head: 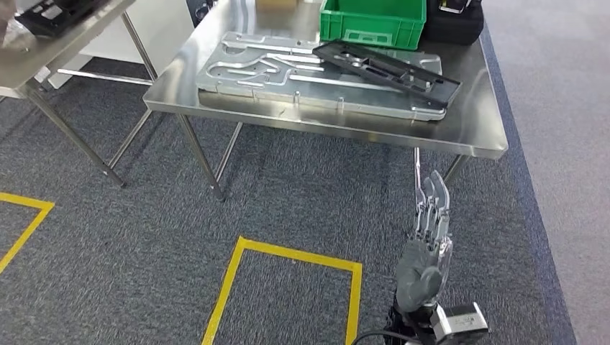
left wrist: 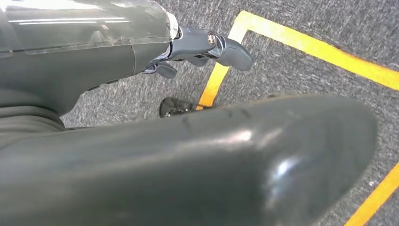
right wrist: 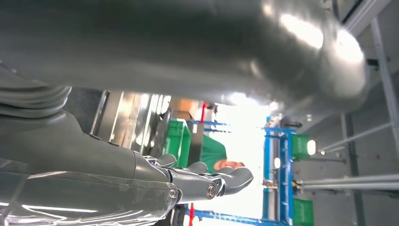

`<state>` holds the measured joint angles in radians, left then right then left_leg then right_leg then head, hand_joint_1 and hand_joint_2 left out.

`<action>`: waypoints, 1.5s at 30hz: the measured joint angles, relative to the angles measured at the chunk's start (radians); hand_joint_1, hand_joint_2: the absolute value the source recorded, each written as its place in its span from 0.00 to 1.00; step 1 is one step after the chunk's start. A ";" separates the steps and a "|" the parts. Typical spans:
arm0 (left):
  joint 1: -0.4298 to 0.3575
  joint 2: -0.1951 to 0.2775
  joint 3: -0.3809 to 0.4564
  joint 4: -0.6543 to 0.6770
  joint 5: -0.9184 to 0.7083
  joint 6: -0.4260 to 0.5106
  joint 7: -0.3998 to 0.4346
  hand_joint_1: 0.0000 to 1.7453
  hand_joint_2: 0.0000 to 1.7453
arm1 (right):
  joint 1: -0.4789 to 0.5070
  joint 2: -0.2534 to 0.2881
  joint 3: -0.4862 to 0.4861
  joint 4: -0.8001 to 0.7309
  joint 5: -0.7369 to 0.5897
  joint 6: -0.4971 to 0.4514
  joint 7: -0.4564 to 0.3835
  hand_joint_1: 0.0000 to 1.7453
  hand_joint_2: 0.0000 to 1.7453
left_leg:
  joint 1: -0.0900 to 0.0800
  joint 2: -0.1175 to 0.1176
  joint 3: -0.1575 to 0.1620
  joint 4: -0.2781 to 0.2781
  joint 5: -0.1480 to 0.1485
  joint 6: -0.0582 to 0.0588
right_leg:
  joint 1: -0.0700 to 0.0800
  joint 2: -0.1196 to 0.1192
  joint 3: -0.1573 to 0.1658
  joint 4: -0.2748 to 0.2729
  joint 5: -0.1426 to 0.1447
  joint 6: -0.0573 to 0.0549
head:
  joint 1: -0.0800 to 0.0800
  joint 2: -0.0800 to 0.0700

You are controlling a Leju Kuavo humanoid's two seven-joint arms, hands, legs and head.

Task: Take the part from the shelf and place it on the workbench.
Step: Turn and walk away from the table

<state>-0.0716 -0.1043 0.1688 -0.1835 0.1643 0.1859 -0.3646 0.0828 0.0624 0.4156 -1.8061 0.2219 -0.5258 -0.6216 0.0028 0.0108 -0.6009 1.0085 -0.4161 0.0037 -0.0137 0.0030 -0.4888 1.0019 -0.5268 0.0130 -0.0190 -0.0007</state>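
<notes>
A: Where is the part?

B: The black part (head: 388, 63) lies flat on the counter (head: 475, 129), across a big silver machined plate (head: 288, 75), well beyond the fingertips of the right hand (head: 426, 248) and higher than them. A green crate (head: 370, 21) stands just behind it. My judgement: the plate gives it a flat bed, so it rests there steadily, one end reaching past the plate's edge.

A: So nothing is being held?

B: Nothing. The right hand's fingers (head: 431, 205) are stretched straight and lie close side by side, holding nothing, with the thumb tucked low by the palm. They point up toward the counter's front edge but stay below it, over the grey carpet (head: 144, 237).

A: Why that pose?

B: The arm is bent, the forearm raised and the hand pointing upward; I read it as a rest pose with the placing apparently done.

A: And the left hand?

B: In the left wrist view the left hand (left wrist: 207, 47) hangs over the carpet, its fingers (left wrist: 233, 52) loosely extended and clear of everything, a yellow floor line (left wrist: 301, 42) running just past the fingertips.

A: Anyone nearby?

B: In the right wrist view, beyond the fingertips, a person in green (right wrist: 214, 157) stands by blue shelving (right wrist: 277, 169).
</notes>
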 joint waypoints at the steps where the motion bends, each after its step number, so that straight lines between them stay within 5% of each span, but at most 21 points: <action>1: 0.001 0.000 0.000 0.000 0.000 0.000 0.000 0.00 0.00 | -0.001 0.000 -0.001 -0.001 0.000 -0.002 0.000 0.00 0.00 | 0.001 0.000 -0.003 0.001 0.004 -0.007 | -0.001 -0.001 -0.006 -0.001 0.005 -0.009 | 0.000 0.000; 3: 0.002 0.000 0.001 0.000 -0.001 0.000 0.001 0.00 0.00 | -0.005 0.001 -0.004 -0.002 0.000 -0.004 0.001 0.00 0.00 | 0.005 -0.002 -0.020 0.028 -0.025 -0.018 | -0.003 -0.002 -0.020 -0.003 0.021 -0.026 | 0.000 0.000; 6: 0.001 0.000 0.001 0.000 -0.004 0.000 0.003 0.00 0.00 | -0.009 0.002 -0.007 -0.003 0.000 -0.008 0.003 0.00 0.00 | 0.009 -0.002 -0.079 0.200 -0.155 -0.029 | 0.000 -0.005 -0.053 -0.003 0.047 -0.039 | -0.001 0.000; 8: 0.001 0.000 0.001 0.000 -0.008 0.000 0.005 0.00 0.00 | -0.009 0.002 -0.014 -0.003 0.000 -0.011 0.004 0.00 0.00 | 0.009 -0.002 -0.090 0.288 -0.186 -0.030 | 0.006 -0.006 -0.075 -0.001 0.063 -0.040 | -0.001 0.000; 10: 0.001 0.000 0.001 0.000 -0.009 0.000 0.006 0.00 0.00 | -0.009 0.002 -0.022 -0.003 0.001 -0.013 0.006 0.00 0.00 | 0.007 -0.003 -0.029 0.231 -0.145 -0.020 | 0.012 -0.005 -0.094 0.001 0.077 -0.040 | -0.001 0.000; 13: -0.004 0.001 0.001 0.000 -0.010 0.000 0.005 0.00 0.00 | -0.007 0.002 -0.035 -0.003 0.003 -0.015 0.012 0.00 0.00 | -0.003 -0.004 0.116 0.014 -0.105 0.009 | 0.018 -0.004 -0.111 0.003 0.096 -0.033 | -0.001 0.000; 15: -0.006 0.002 0.001 0.000 -0.011 -0.001 0.005 0.00 0.00 | -0.001 0.002 -0.048 -0.003 0.007 -0.017 0.025 0.00 0.00 | -0.009 -0.003 0.139 -0.036 -0.107 0.016 | 0.017 -0.007 -0.116 0.003 0.108 -0.021 | -0.001 0.000; 18: -0.004 0.000 0.001 0.000 -0.009 -0.001 0.005 0.00 0.00 | 0.021 0.002 -0.076 -0.003 0.015 -0.024 0.042 0.00 0.00 | -0.006 -0.001 0.127 -0.051 -0.079 0.028 | 0.014 -0.008 -0.128 0.018 0.095 -0.003 | -0.002 0.000; 21: -0.003 -0.002 0.002 0.000 -0.008 -0.001 0.004 0.00 0.00 | 0.039 0.002 -0.104 -0.001 0.018 -0.028 0.048 0.00 0.00 | -0.004 0.003 0.097 -0.055 -0.049 0.040 | 0.008 -0.004 -0.179 0.164 -0.032 0.010 | -0.001 0.000; 23: -0.002 -0.002 0.002 0.000 -0.007 -0.002 0.004 0.00 0.00 | 0.053 0.001 -0.124 0.006 0.019 -0.027 0.064 0.00 0.00 | -0.004 0.003 0.071 -0.048 -0.035 0.039 | 0.004 -0.004 -0.200 0.264 -0.076 0.018 | -0.002 0.000; 25: 0.001 -0.003 0.004 0.000 -0.006 -0.003 0.004 0.00 0.00 | 0.066 0.001 -0.158 0.025 0.018 -0.025 0.086 0.00 0.00 | -0.003 0.003 0.046 -0.035 -0.026 0.035 | -0.002 -0.004 -0.159 0.242 -0.045 0.024 | -0.002 0.000; 27: 0.003 -0.004 0.005 0.000 -0.004 -0.004 0.004 0.00 0.00 | 0.070 0.001 -0.203 0.053 0.017 -0.018 0.099 0.00 0.00 | -0.002 0.002 0.023 -0.017 -0.021 0.029 | -0.006 -0.005 -0.065 0.108 -0.005 0.025 | -0.001 0.000; 29: 0.003 -0.005 0.006 0.000 -0.005 -0.004 0.003 0.00 0.00 | 0.068 0.002 -0.261 0.095 0.023 0.005 0.108 0.00 0.00 | -0.004 0.001 0.008 -0.001 -0.016 0.020 | -0.004 -0.004 -0.009 0.014 0.003 0.016 | -0.002 0.000; 33: 0.006 -0.007 0.009 0.000 -0.009 -0.004 0.003 0.00 0.00 | 0.051 0.010 -0.402 0.219 0.042 0.066 0.109 0.00 0.00 | -0.004 -0.002 -0.008 0.013 -0.015 -0.004 | -0.004 -0.005 -0.022 -0.002 0.019 -0.014 | -0.003 0.000; 35: 0.008 -0.007 0.011 0.000 -0.014 -0.004 0.003 0.00 0.00 | 0.034 0.016 -0.466 0.286 0.047 0.094 0.110 0.00 0.00 | -0.001 -0.004 -0.036 0.082 -0.083 -0.015 | -0.008 -0.007 -0.040 -0.005 0.037 -0.028 | -0.005 0.000; 38: 0.009 -0.008 0.013 0.000 -0.018 -0.005 0.003 0.00 0.00 | 0.019 0.021 -0.542 0.374 0.050 0.116 0.107 0.00 0.00 | 0.003 -0.005 -0.085 0.261 -0.193 -0.025 | -0.006 -0.008 -0.074 -0.002 0.062 -0.031 | -0.006 0.000; 40: 0.010 -0.008 0.014 0.000 -0.019 -0.007 0.003 0.00 0.00 | 0.011 0.026 -0.582 0.420 0.061 0.115 0.112 0.00 0.00 | 0.004 -0.005 -0.054 0.264 -0.175 -0.025 | -0.005 -0.009 -0.094 0.001 0.076 -0.028 | -0.006 0.000; 43: 0.008 -0.008 0.016 0.000 -0.022 -0.010 0.003 0.00 0.00 | -0.004 0.031 -0.631 0.483 0.078 0.115 0.120 0.00 0.00 | 0.002 -0.007 0.093 0.055 -0.114 -0.010 | -0.003 -0.008 -0.114 0.004 0.095 -0.019 | -0.006 0.000; 45: 0.005 -0.008 0.019 0.000 -0.025 -0.010 0.005 0.00 0.00 | -0.027 0.031 -0.668 0.557 0.089 0.124 0.123 0.00 0.00 | -0.003 -0.008 0.143 -0.031 -0.109 0.000 | -0.002 -0.007 -0.118 0.003 0.108 -0.007 | -0.006 0.000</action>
<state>-0.0663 -0.1123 0.1874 -0.1839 0.1390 0.1762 -0.3592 0.0562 0.0935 -0.2529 -1.2491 0.3107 -0.4015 -0.4988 0.0000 0.0023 -0.4576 0.9770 -0.5256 0.0042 -0.0153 -0.0043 -0.6069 1.0050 -0.4187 0.0059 -0.0250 -0.0008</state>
